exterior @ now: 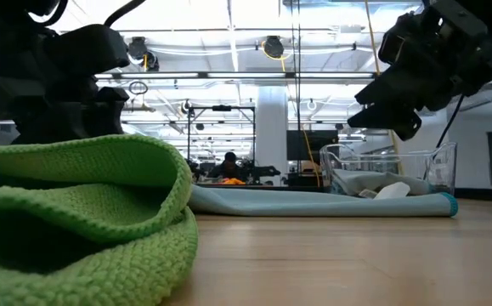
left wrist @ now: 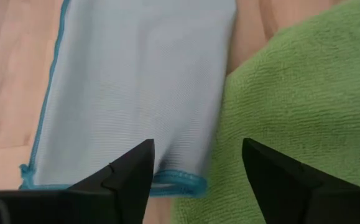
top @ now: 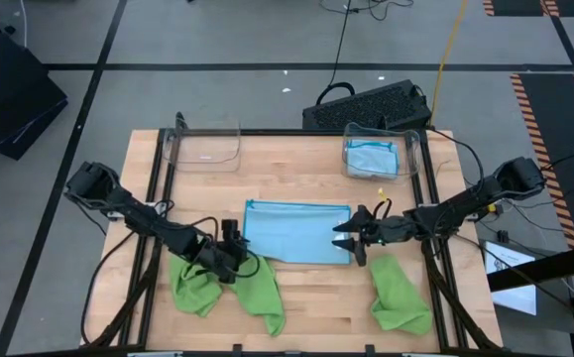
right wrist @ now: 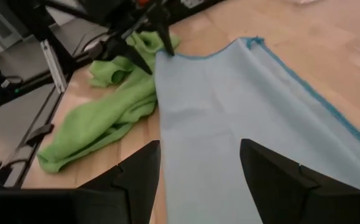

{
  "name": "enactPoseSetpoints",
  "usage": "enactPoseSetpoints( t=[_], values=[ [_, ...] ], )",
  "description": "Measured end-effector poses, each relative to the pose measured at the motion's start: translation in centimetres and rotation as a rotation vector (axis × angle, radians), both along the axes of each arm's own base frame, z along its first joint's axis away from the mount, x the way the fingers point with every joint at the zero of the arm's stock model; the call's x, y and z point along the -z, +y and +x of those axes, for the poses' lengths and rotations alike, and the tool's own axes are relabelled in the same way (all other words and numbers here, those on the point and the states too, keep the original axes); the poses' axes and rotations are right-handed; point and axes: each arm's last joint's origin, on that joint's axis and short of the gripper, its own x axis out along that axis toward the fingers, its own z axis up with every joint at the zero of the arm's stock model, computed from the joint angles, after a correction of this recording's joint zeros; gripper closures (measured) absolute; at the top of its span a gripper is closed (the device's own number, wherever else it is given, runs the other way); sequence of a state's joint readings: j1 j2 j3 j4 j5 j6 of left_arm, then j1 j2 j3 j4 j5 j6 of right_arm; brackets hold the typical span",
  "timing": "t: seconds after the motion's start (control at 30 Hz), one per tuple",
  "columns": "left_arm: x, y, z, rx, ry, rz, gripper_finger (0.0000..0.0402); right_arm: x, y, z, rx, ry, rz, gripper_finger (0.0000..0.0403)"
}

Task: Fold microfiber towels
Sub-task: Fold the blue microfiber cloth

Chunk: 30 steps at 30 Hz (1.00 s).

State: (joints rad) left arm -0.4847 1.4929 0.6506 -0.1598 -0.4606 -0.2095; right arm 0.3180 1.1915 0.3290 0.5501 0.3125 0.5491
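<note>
Blue towel (top: 296,231) lies flat mid-table as a wide rectangle, teal edging visible along its sides; it looks folded once already, so we judge the step in hand is the next fold across its width.

Left gripper (top: 235,248) sits at the towel's left near corner, fingers (left wrist: 130,177) spread wide with nothing between them, hanging just over the hem. Right gripper (top: 351,241) is at the right near corner, jaws likewise wide and empty, well above the cloth (right wrist: 242,118).

Green towels: one crumpled pile (top: 227,288) touches the blue towel's left near corner, right under the left gripper; another (top: 401,294) lies near the right front edge, apart from the blue one. A folded blue towel (top: 371,159) is already in the right clear bin (top: 412,151); the left bin (top: 202,146) shows no cloth.

To do this step well, we think:
- pinch only the blue hem on the left; green pile is close enough to get caught in the same grab
- both grippers grab matching corners on the same edge, both layers
- lift together, carry level, keep edges aligned
- lay down without dragging the lower layer

Risk: one layer slipping out, leaving a skewed fold.
</note>
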Motion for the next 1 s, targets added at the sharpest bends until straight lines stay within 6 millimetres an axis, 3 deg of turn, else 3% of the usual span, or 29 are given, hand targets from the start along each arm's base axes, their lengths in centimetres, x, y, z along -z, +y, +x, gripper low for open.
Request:
enactPoseSetpoints(
  t=[0.4, 0.57, 0.73, 1.0],
  values=[
    [0.1, 0.2, -0.1, 0.019, 0.025, 0.029, 0.0319, -0.3, -0.2, 0.2, 0.072, -0.040, 0.015, 0.0190],
    [-0.1, 0.4, 0.0, 0.025, 0.020, 0.038, 0.0389, -0.7, 0.1, 1.4, 0.113, -0.039, 0.000, 0.0190],
    [-1.7, 0.1, 0.4, 0.083, -0.025, 0.058, 0.0390, -0.8, 1.1, 4.7, 0.138, 0.030, -0.061, 0.0190],
    [-2.8, 1.1, 1.5, 0.185, -0.035, 0.062, 0.0391, -1.2, 2.9, 12.4, 0.104, 0.058, -0.228, 0.0190]
  ],
)
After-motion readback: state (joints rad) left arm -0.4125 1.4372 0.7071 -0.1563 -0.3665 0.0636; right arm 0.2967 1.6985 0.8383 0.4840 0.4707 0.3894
